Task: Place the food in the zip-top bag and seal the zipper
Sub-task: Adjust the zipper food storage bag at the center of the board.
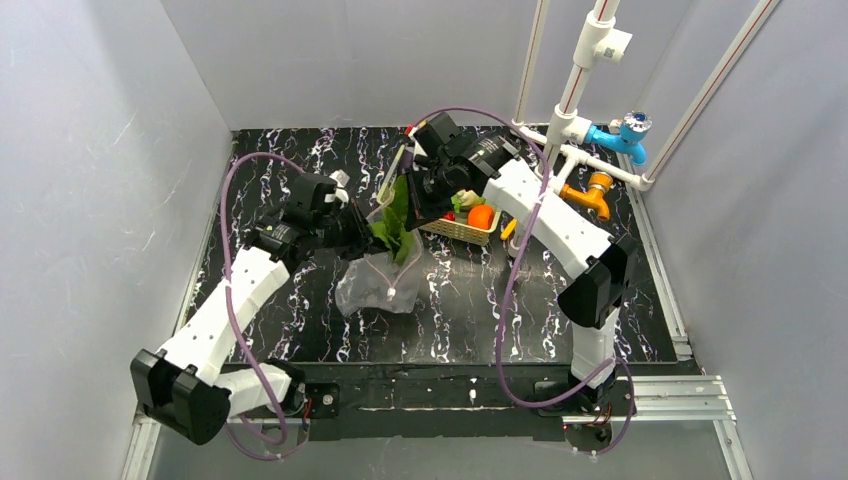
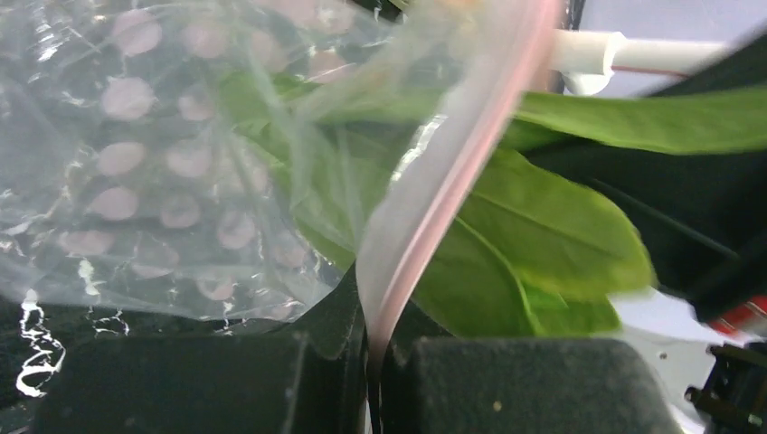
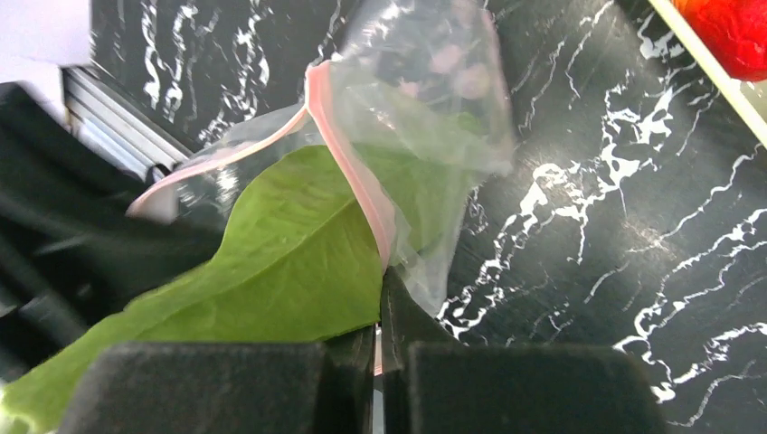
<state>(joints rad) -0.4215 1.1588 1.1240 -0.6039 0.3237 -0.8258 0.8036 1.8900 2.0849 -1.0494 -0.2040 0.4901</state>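
Because the left gripper (image 2: 375, 348) and right gripper (image 3: 378, 339) each clench the pink zipper (image 2: 452, 172) of the zip-top bag (image 1: 375, 285) at mid-table, the big green leaves (image 2: 543, 235) straddling its mouth could jam the seal or slide out; beyond, the orange (image 1: 481, 216) waits in the basket (image 1: 455, 233).

We see a clear, crinkly plastic zip-top bag (image 1: 372, 285) slumped on the black marbled bench (image 1: 300, 320), its mouth raised and its film printed with pale pink round spots. The thin pink zipper strip (image 2: 452, 172) along the mouth is unsealed, its two lips curving apart. Big flat green leaves (image 1: 397, 222) sit in the opening, their lower parts behind the film and their tips poking out above the strip. A round orange (image 1: 481, 216) and a pale green cabbage piece (image 1: 466, 199) lie outside the bag, to its right.
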